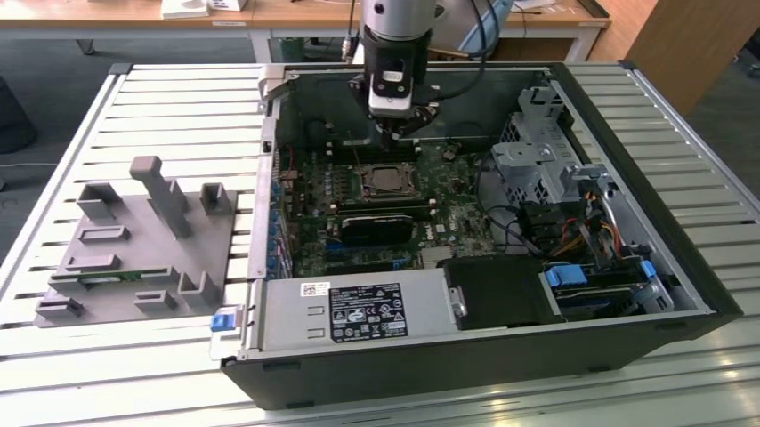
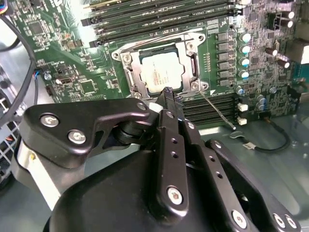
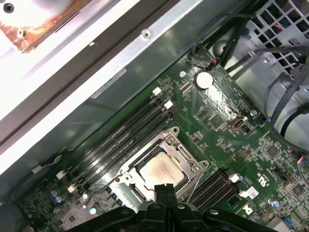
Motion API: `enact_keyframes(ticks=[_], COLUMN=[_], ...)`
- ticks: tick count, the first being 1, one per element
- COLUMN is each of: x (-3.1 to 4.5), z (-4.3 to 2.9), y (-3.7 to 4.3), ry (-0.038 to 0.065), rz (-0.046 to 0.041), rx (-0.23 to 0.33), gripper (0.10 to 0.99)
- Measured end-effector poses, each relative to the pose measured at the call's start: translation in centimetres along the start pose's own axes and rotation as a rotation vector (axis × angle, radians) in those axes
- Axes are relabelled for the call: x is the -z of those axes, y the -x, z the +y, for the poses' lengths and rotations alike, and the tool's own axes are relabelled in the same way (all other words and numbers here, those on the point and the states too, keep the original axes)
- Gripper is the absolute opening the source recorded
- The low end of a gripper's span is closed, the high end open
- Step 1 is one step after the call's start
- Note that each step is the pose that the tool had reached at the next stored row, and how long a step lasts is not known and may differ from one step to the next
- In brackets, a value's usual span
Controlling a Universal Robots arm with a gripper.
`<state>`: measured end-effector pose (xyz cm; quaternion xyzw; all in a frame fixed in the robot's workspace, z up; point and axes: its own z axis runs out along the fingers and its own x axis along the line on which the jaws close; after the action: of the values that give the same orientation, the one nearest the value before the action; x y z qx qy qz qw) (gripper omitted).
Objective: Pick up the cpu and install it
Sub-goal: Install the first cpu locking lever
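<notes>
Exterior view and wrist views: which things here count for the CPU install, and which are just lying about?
Part of the job:
- cpu, lying in the socket on the motherboard
- gripper, fingertips together just above the socket's edge

Lying about:
- grey fixture tray on the table, at the exterior view's left
- power supply
- drive cage
- coin battery

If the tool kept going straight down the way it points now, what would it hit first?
Most likely the cpu lying in the socket on the motherboard. In both wrist views the tool tip points at the chip's near edge, so it might meet the socket's frame there instead; depth is unclear.
</notes>
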<state>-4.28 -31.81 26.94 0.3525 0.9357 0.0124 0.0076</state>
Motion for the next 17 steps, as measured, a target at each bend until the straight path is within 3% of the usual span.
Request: enact_keyframes(ticks=[17], x=[0.0], z=[0.0], y=[0.0], ry=[0.001], rz=[0.0058], rx=[0.204], gripper=[0.106])
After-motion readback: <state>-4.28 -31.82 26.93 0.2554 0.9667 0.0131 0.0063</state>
